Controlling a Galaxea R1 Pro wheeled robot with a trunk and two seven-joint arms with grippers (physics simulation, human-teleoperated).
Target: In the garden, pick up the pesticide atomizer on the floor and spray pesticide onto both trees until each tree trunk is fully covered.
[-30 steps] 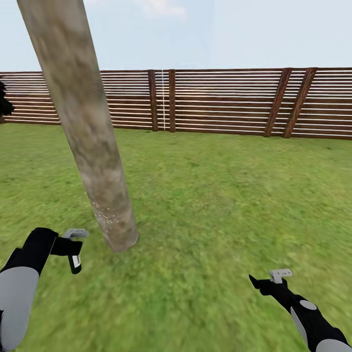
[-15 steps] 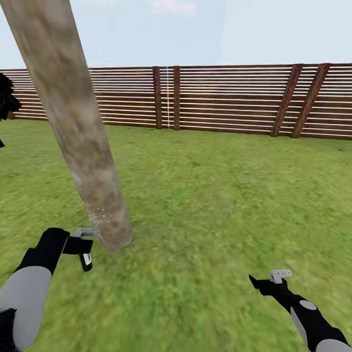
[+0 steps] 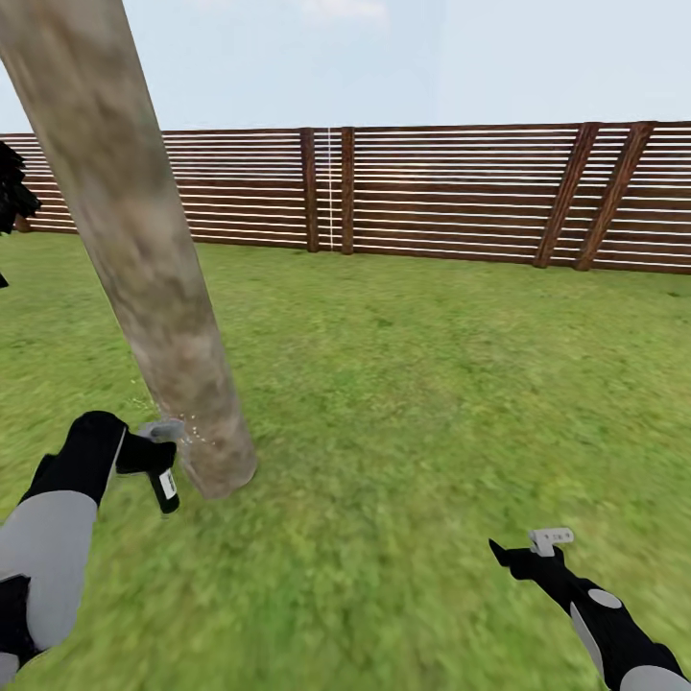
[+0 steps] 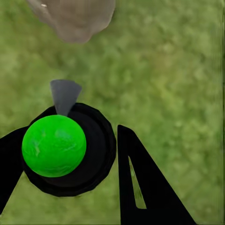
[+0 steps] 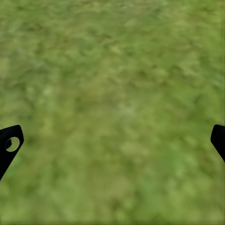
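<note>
The pesticide atomizer (image 3: 165,485) hangs just beside the base of the tree trunk (image 3: 144,259), pinched between the fingers of the left gripper (image 3: 154,459); fine white specks show at the trunk's foot. The right gripper (image 3: 523,557) hovers over the grass (image 3: 432,384), well apart from the trunk, fingers spread. A slatted fence (image 3: 432,192) stands behind the trunk.

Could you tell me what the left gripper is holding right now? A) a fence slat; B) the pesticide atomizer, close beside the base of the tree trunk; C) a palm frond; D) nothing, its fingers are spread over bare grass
B: the left gripper is closed on the pesticide atomizer, right by the foot of the tree trunk.
</note>
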